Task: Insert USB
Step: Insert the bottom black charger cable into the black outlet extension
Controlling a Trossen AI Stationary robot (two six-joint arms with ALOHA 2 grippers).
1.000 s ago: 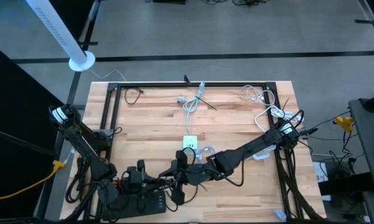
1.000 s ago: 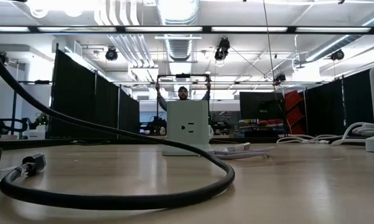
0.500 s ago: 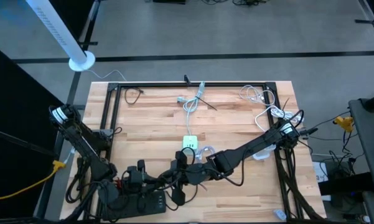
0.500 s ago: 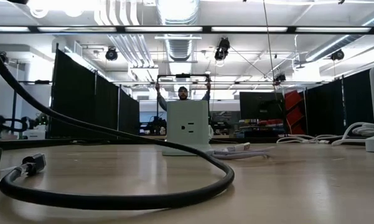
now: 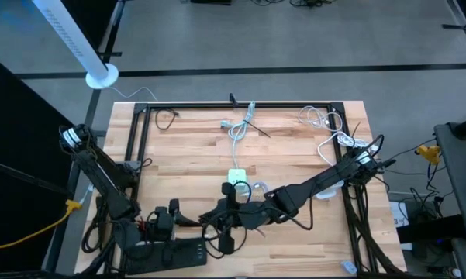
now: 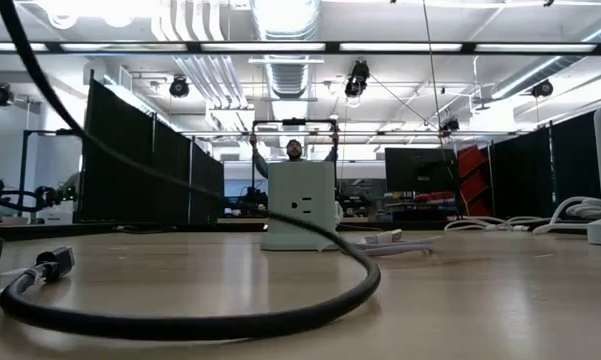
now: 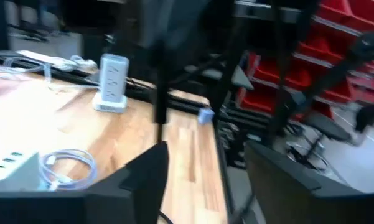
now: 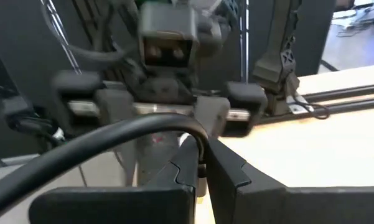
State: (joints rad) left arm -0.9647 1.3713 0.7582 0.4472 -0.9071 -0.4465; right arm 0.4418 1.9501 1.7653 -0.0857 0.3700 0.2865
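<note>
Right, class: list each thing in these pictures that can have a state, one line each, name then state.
Right gripper: shut on black cable, near the table's front middle.
Left gripper: open, empty, at the front left.
Black cable: lying looped on the table, one end lifted.
White charger: upright on the table, front socket empty.
White cable: loose at the table's far side.

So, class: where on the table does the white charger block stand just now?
In the high view the charger block stands near the table's middle, just beyond the right gripper, with a coiled white cable beside it.
</note>
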